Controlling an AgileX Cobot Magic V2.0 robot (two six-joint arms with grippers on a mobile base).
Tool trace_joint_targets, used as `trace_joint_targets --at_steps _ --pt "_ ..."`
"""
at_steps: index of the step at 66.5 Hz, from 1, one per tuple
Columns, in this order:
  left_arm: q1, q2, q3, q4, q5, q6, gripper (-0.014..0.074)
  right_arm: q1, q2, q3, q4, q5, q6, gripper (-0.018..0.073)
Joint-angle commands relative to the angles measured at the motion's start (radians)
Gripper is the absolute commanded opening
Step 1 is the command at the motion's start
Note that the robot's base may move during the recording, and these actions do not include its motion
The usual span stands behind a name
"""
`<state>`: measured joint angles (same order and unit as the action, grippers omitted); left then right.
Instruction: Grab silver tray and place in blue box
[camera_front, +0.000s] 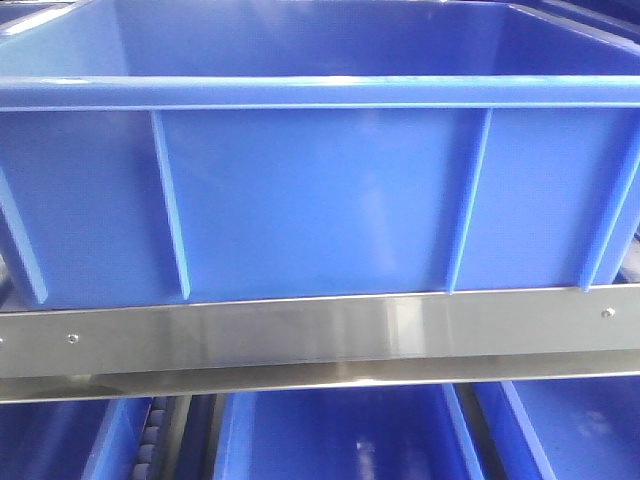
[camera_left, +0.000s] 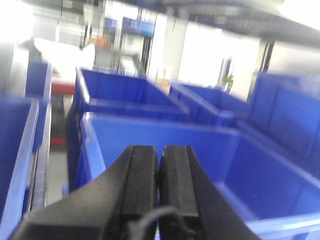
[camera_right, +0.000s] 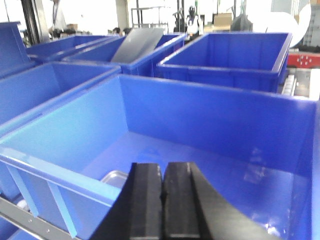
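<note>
Grippers, left (camera_left: 159, 185) and right (camera_right: 162, 200), both pressed closed and empty, hung over the blue box (camera_right: 210, 115). A silver tray (camera_right: 114, 177) corner lay inside at lower left; opening wide first seemed wise

You see steel rail (camera_front: 320, 335) crossing front view at 6 o'clock. More blue crates (camera_right: 225, 57) toward 12 o'clock in right wrist view. Bright windows (camera_left: 210, 55) glare at 1 o'clock, left wrist view, blurred.
</note>
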<state>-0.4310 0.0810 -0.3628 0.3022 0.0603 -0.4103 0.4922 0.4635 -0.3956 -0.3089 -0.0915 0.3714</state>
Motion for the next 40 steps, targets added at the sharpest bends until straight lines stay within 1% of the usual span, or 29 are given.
trace_joint_targets --at_steps 1,26,30,35,40 --pt "-0.002 -0.013 -0.026 0.005 -0.098 -0.006 -0.0006 -0.001 -0.004 -0.029 -0.008 -0.081 -0.013 0.0052" --pt "-0.002 -0.015 -0.026 0.005 -0.108 -0.006 -0.0006 -0.001 -0.01 -0.02 -0.007 -0.082 -0.013 0.0052" --pt "-0.002 -0.015 -0.026 0.005 -0.108 -0.006 -0.0006 -0.013 -0.015 -0.007 -0.007 -0.083 -0.013 0.0052" --pt "-0.002 -0.015 -0.026 0.005 -0.108 -0.006 -0.0006 -0.059 -0.039 0.03 -0.006 -0.08 -0.013 0.0052" --pt "-0.002 -0.015 -0.026 0.005 -0.108 -0.006 -0.0006 -0.157 -0.087 0.099 0.007 -0.078 -0.013 0.0052"
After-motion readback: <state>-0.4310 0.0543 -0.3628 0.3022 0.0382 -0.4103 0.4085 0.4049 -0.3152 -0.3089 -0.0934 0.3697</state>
